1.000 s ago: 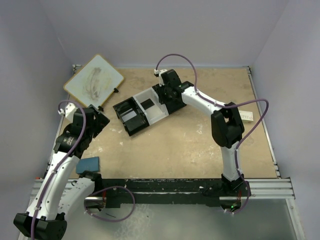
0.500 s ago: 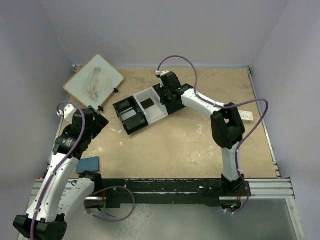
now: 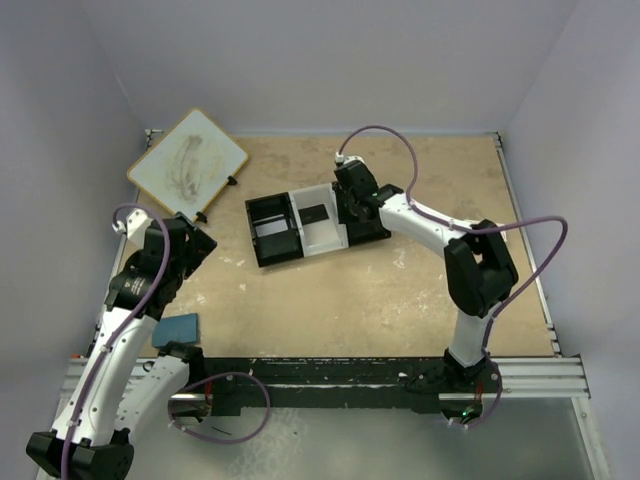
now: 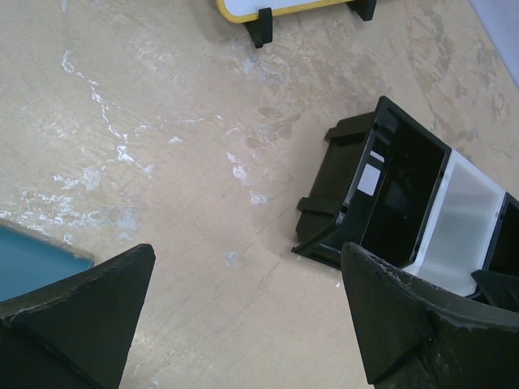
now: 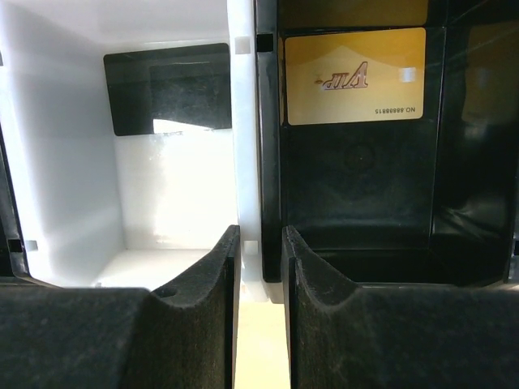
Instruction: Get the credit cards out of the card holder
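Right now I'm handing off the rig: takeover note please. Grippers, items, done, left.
Left gripper: open, empty, above bare table left of the tray.
Right gripper: closed on the tray's divider between the white compartment and black compartment.
Card holder: flat on the table, near-left, no gripper on it.
Done: gold card lies in the black compartment, black card in the white compartment.
Left: cannot tell whether the holder still has cards; check it.

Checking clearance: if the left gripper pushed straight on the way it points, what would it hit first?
Probably bare table, between the card holder and the tray; depth is unclear.
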`<state>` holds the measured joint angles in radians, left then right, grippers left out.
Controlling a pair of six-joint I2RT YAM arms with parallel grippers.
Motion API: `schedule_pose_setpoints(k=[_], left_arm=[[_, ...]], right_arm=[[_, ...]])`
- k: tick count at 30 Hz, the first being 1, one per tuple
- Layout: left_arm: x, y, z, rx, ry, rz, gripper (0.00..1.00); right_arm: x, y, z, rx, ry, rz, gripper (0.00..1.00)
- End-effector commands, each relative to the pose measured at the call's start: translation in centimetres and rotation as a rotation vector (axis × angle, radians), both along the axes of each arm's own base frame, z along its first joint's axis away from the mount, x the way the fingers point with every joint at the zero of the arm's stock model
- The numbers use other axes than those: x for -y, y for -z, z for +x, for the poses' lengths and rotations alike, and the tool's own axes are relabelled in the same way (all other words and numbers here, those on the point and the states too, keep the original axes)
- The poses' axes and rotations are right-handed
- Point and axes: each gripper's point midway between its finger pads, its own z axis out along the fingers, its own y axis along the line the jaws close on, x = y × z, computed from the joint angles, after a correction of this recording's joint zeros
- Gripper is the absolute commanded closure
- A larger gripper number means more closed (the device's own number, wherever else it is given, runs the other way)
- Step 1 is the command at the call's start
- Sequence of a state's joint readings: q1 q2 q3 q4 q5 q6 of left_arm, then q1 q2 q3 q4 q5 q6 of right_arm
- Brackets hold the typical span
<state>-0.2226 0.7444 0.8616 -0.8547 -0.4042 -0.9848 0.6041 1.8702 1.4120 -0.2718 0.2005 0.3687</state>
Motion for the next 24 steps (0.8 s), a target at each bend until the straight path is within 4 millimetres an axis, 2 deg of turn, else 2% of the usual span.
schedule_pose_setpoints(k=[1,5,8,10,13,18,21,24], left_arm=[[-0.4,-1.0,0.6,0.035,-0.026,0.0,0.05],[-1.1,-0.2,0.4,0.01,-0.087,0.008,0.05],[-2.5,0.4,-0.3,-0.022,-0.178,0.035,0.04],[-3.6,0.6,-0.8,-0.041,-0.239,0.063,0.04],[-4.7,0.2,-1.4,-0.044,-0.296,0.1,0.04],[-4.6,-1.7,-0.7,-0.035,-0.245,0.141,0.04],[-4.9,-1.8,-0.9,-0.041,-0.274,0.143,0.04],[-4.9,-1.0,-0.6,-0.06,-0.273,0.148,0.04]], right_arm=[[2.6,-2.2,-1.6,0.031,0.12,-0.006,0.87],[3.8,-2.7,-2.8,0.04,0.157,0.003,0.85],[3.8,-3.2,-3.2,0.039,0.149,0.019,0.78],[3.5,-4.0,-3.4,0.041,0.128,0.035,0.71],[2.9,-6.6,-3.2,0.086,0.093,0.069,0.57],[0.1,-11.7,-3.7,0.174,-0.056,0.224,0.46],[-3.2,-14.4,-5.0,0.232,-0.249,0.373,0.44],[-6.8,-16.6,-7.2,0.331,-0.445,0.503,0.43]])
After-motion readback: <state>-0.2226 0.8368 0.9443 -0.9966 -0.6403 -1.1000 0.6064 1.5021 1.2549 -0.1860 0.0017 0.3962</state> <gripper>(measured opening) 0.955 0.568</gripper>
